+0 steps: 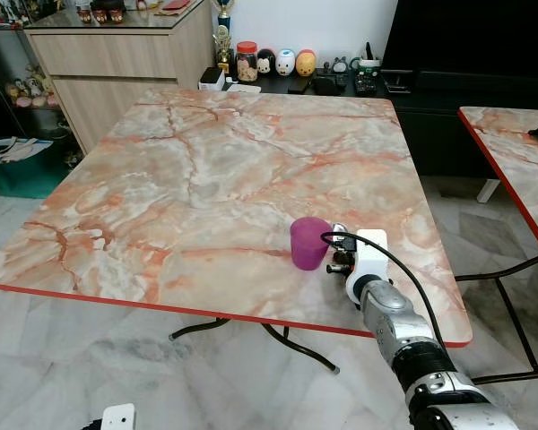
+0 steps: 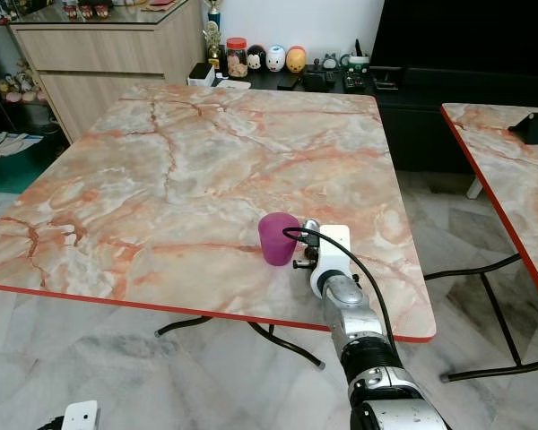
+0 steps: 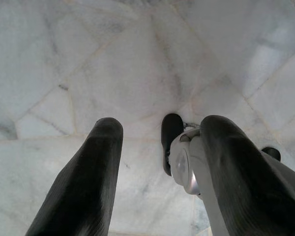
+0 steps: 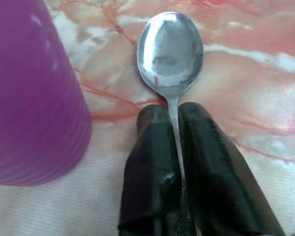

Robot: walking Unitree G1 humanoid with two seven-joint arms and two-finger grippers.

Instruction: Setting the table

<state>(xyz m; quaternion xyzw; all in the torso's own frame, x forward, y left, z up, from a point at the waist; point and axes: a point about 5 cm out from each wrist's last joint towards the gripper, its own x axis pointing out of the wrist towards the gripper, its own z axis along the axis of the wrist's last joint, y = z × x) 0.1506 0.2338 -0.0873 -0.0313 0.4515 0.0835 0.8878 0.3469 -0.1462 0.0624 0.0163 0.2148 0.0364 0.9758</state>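
Observation:
A purple plastic cup (image 1: pixel 309 243) stands upright on the marble table (image 1: pixel 188 170), close to its near right edge. Just to the right of the cup, my right gripper (image 4: pixel 173 110) is shut on the handle of a metal spoon (image 4: pixel 170 54). The spoon's bowl points away from me and lies low over the tabletop, beside the cup (image 4: pixel 29 98). Whether it touches the table I cannot tell. My left gripper (image 3: pixel 162 129) hangs open over the pale marble floor, with nothing between its fingers.
A second marble table (image 1: pixel 511 152) stands to the right across a narrow gap. Behind the table is a low black cabinet (image 1: pixel 341 87) with jars and figurines, plus a wooden sideboard (image 1: pixel 117 54). A teal bin (image 1: pixel 22 166) sits on the floor at far left.

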